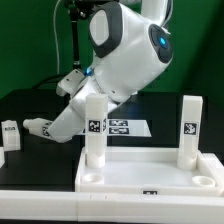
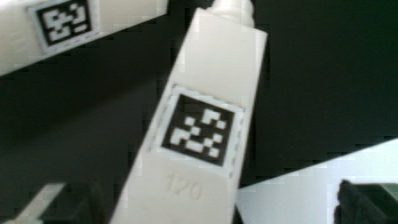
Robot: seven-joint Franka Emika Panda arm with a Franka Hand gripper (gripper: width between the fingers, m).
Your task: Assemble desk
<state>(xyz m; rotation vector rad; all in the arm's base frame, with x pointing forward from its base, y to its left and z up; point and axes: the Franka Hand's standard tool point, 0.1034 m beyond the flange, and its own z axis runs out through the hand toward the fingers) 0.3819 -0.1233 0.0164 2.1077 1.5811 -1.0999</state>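
The white tabletop [image 1: 150,172] lies rim-up at the front. Two white legs stand upright in its far corners, one on the exterior view's left [image 1: 93,125] and one on its right [image 1: 190,125]. A third leg [image 1: 58,120] slants from under the hand toward the exterior view's left. In the wrist view this leg [image 2: 196,120], with tag 120, runs lengthwise between my fingers. My gripper [image 1: 76,88] [image 2: 205,208] is open. The left finger [image 2: 43,206] and the right finger [image 2: 368,205] stand clear of the leg's sides. I cannot tell whether the leg rests on the table.
A fourth short leg [image 1: 10,134] lies at the exterior view's far left. The marker board [image 1: 126,127] lies flat behind the tabletop. The arm's large white body [image 1: 125,50] hangs over the middle. In the wrist view, a tagged white part [image 2: 68,30] shows beside the leg.
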